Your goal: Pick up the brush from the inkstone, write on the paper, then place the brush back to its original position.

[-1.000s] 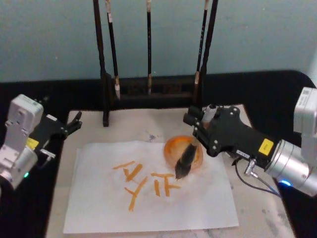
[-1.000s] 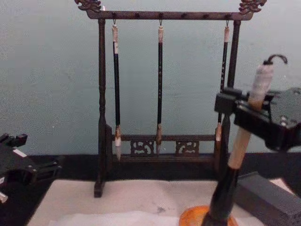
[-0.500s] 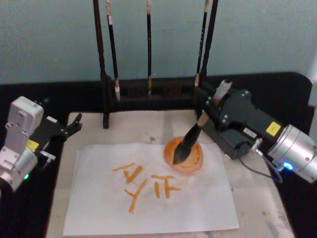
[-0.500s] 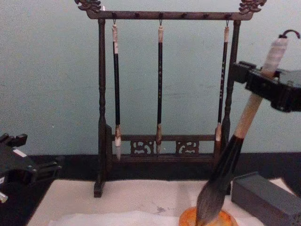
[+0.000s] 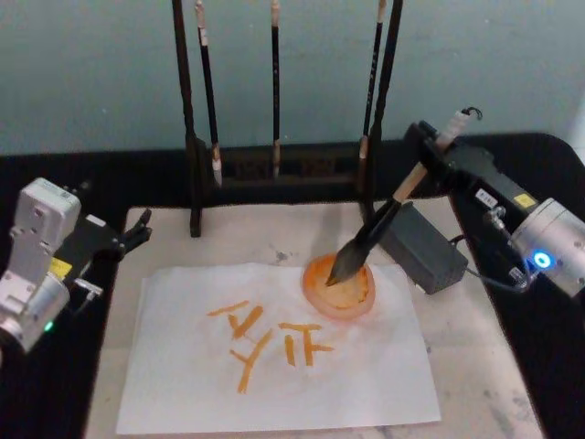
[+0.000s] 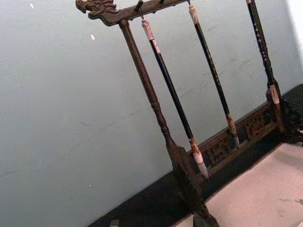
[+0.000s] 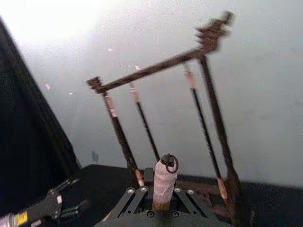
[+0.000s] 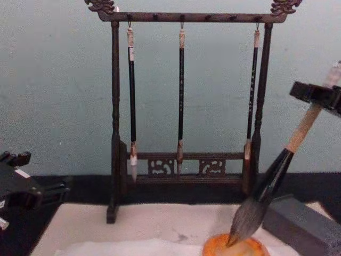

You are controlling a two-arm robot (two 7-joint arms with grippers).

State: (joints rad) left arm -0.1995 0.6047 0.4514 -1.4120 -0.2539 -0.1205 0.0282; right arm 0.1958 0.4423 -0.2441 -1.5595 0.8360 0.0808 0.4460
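I see the felt mat (image 5: 471,352) and the paper (image 5: 183,366) from above through the head camera, which looks forward and down. The chest camera sits low and near, facing the brush rack (image 8: 115,106) straight. Both wrist cameras look upward at this same rack and the pale wall (image 6: 71,118) behind it.

Pale teal wall (image 8: 53,80) backs the black table (image 5: 110,174).
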